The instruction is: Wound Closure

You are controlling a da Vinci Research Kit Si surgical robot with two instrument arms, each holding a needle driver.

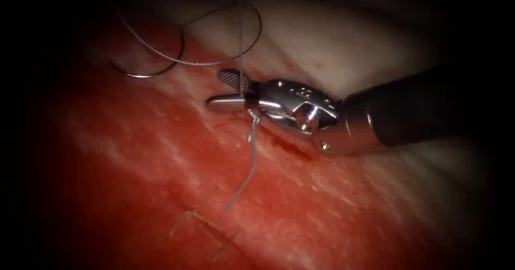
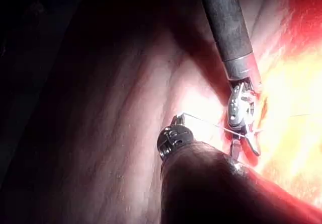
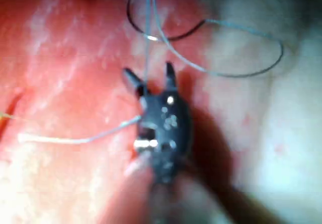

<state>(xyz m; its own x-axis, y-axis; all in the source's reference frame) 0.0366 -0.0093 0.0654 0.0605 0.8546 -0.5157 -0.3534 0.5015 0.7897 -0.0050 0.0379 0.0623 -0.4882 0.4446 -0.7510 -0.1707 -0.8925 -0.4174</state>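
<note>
Endoscope view shows the right tool [image 1: 228, 90] reaching in from the right, its two jaws spread apart with a taut strand of thread [image 1: 241, 44] running straight up between them toward the far side. The jaws grip nothing firmly that I can see; the thread simply passes through the gap. Just below the jaws a pale loose end of thread [image 1: 248, 162] hangs from a small knot-like twist and trails toward the near side across the tissue [image 1: 134, 157]. The curved needle [image 1: 155, 68] lies free on the tissue at the far left, a dark arc well apart from the tool, with thread looping in a wide circle beside it; whether its tip is in the tissue cannot be told.

The tissue is red and wet on the left and near side, paler and whitish on the far right. The cut [image 1: 289, 144] runs as a dark slit just beneath the right tool's wrist.

In the left wrist view the left tool [image 2: 173, 133] sits close to the right tool [image 2: 241, 128], with thread stretched between them; whether its jaws are open or closed cannot be told.
</note>
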